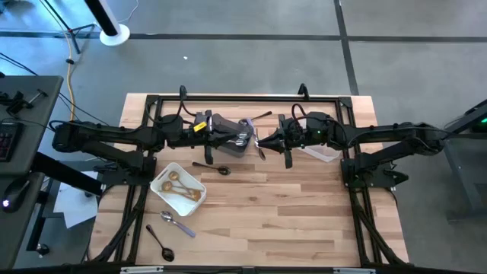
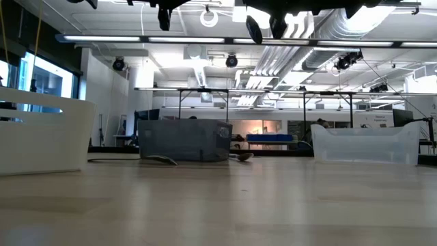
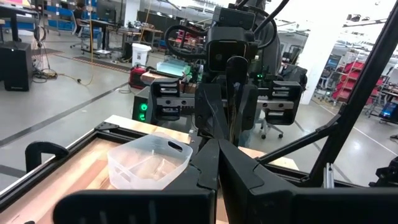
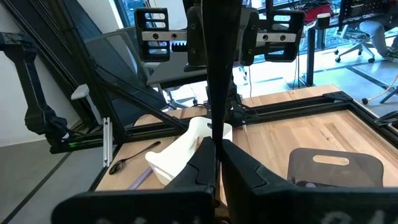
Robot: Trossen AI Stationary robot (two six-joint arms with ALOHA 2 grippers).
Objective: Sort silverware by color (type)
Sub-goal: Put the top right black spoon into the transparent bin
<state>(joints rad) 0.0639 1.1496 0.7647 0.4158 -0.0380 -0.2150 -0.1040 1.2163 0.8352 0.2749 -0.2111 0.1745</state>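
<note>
With both the left gripper (image 1: 247, 138) and right gripper (image 1: 262, 142) closed, the left empty above the grey bin (image 1: 228, 129) and the right holding a spoon at its edge, open the left gripper fully — then descend squarely onto the black spoon (image 1: 214, 168).

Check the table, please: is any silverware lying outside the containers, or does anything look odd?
Yes. A black spoon and a lilac-handled piece lie loose near the front edge, beside the white tray. Another dark spoon lies below the grey bin.

Bin (image 1: 228, 137) beneath left gripper (image 1: 252, 140); tub (image 1: 319, 152) under right gripper (image 1: 261, 142); tray (image 1: 179, 189) nearer than left gripper, spoons (image 1: 179, 185) in it; grippers tip to tip.
</note>
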